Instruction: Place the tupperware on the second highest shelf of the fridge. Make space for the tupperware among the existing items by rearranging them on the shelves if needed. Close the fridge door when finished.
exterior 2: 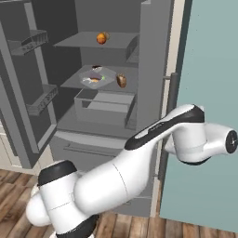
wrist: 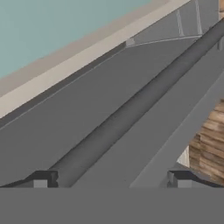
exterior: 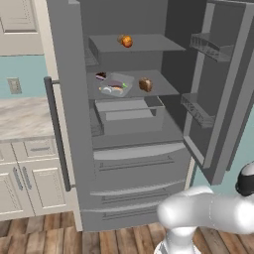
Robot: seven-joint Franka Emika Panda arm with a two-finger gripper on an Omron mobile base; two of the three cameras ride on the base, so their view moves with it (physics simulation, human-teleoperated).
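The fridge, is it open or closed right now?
Open. The fridge has its doors swung wide, so you can see the tupperware sitting on the second highest shelf inside.

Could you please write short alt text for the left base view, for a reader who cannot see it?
An open grey fridge shows the tupperware on the second highest shelf, between a small dark food and a brown one. An orange food sits on the top shelf; the white arm rises at lower right.
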